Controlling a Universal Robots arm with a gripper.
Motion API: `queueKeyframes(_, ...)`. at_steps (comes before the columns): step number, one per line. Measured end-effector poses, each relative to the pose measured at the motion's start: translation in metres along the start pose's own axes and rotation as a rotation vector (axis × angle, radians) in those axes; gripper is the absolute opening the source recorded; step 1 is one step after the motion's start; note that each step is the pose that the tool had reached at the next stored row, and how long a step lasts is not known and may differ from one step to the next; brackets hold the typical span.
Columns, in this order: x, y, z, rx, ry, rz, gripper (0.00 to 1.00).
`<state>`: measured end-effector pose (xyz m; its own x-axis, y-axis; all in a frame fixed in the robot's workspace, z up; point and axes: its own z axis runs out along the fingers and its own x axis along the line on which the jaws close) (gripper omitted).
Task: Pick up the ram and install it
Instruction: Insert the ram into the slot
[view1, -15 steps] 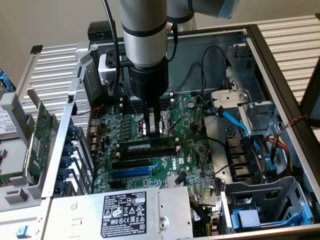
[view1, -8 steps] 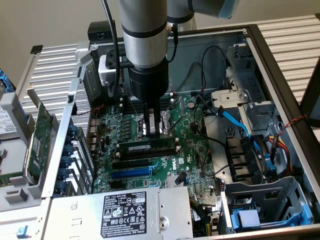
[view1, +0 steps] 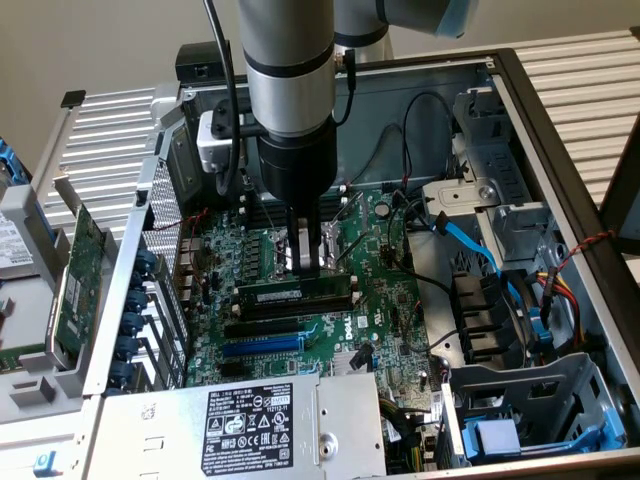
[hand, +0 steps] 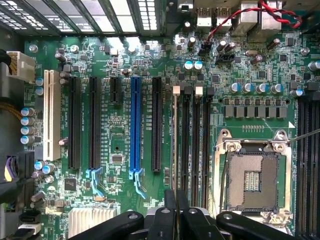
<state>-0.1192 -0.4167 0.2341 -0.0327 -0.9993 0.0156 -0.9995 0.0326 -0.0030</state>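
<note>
Clenched on the ram (view1: 298, 298), one stick, gripper (hand: 175, 200) pinching its upper long edge near mid-length.

Exterior view: shows the ram's broad face with its white label, level and standing on edge, just beside the CPU socket (hand: 250, 182) on the side toward the blue expansion slot (hand: 135, 125). Cannot tell there whether seated in a slot or just above one. Shows too, well apart from the socket and outside the case wall, one green expansion card (view1: 80, 265) with a metal bracket. Inside the case, one labelled power supply (view1: 250, 425) and one blue data cable (view1: 468, 245).

Wrist view: shows the ram edge-on instead, a thin line running out from the closed pincer. Seems in line with the slot farthest from the socket in the bank of memory slots (hand: 196, 145).

Counted in that view: four memory slots in the bank, two with white end clips. Past them from the socket, six expansion slots: one blue, one white expansion slot (hand: 48, 115), four black, one of these short. One bare CPU socket.
</note>
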Motion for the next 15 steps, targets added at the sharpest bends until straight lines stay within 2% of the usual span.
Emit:
queueKeyframes(7,-0.0002,0.0000,0.0002,-0.0002,0.0003,0.000,0.13)
queueKeyframes(15,-0.0002,0.0001,0.0016,-0.0003,-0.0048,0.002,0.13)
